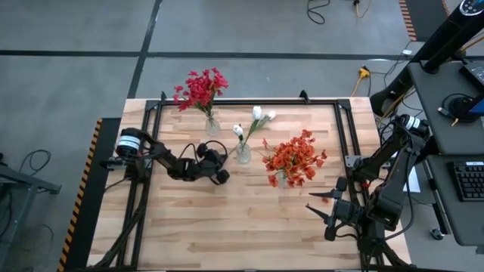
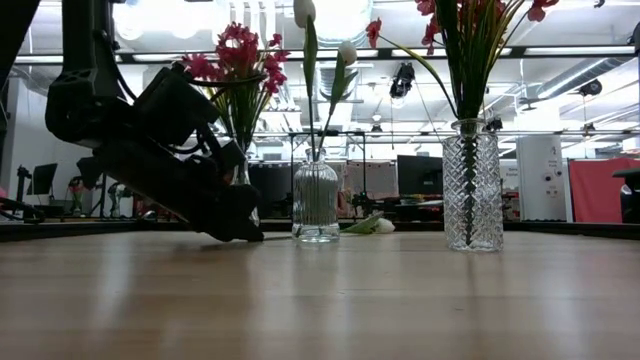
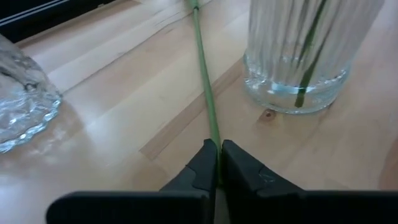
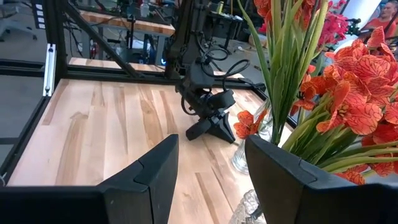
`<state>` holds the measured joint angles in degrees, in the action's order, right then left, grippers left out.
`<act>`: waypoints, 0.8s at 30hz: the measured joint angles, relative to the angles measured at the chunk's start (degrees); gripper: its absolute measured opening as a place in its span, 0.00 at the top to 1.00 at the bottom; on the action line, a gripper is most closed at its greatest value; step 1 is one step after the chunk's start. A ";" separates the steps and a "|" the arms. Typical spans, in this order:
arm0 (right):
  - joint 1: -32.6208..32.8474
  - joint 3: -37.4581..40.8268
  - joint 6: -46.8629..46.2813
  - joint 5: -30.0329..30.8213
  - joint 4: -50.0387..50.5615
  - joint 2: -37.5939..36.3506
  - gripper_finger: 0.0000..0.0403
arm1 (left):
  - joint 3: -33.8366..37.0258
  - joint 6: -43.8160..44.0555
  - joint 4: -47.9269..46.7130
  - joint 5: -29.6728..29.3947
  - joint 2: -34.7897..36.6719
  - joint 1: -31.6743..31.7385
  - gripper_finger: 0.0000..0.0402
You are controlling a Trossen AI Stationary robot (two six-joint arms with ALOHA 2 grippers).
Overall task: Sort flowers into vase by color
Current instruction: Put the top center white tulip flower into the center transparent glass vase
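Observation:
Three glass vases stand on the wooden table: one with crimson-red flowers (image 1: 200, 89) at the far left, a ribbed one (image 1: 243, 153) with white buds (image 1: 261, 115) in the middle, and one with orange-red flowers (image 1: 295, 159) to the right. A loose white-budded flower lies flat on the table, its bud (image 2: 378, 226) showing behind the ribbed vase (image 2: 315, 205). My left gripper (image 1: 224, 178) is low at the table, left of the ribbed vase, shut on that flower's stalk (image 3: 204, 68). My right gripper (image 4: 208, 180) hangs open and holds nothing, near the orange-red flowers. My left gripper pinches the loose flower's thin green stalk (image 3: 214, 132) between its two fingertips, near the stalk's free end. The fingers (image 3: 202, 163) slant down from the table's left side and lie along the stalk. The stalk runs on flat over the table, past the ribbed vase (image 3: 298, 56).
A black metal frame (image 1: 227, 102) runs along the table's far and side edges. The crimson flowers' glass vase (image 3: 18, 99) stands close on the other side of the stalk. Bare wood lies toward the near edge (image 1: 242, 234).

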<state>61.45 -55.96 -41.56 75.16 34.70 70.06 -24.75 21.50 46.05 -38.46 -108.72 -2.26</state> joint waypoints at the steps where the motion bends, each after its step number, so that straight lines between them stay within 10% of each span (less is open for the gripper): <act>1: 0.00 0.00 0.00 0.02 -0.22 0.00 0.56 | 0.00 0.17 -0.62 -0.17 0.29 0.02 0.99; 24: 0.00 0.00 0.20 -0.07 -0.77 -0.02 0.56 | 0.61 13.77 -38.72 -2.80 18.43 -4.15 1.00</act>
<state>61.45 -55.96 -41.36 75.09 33.93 70.04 -24.14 35.27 7.33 -41.26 -90.29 -6.41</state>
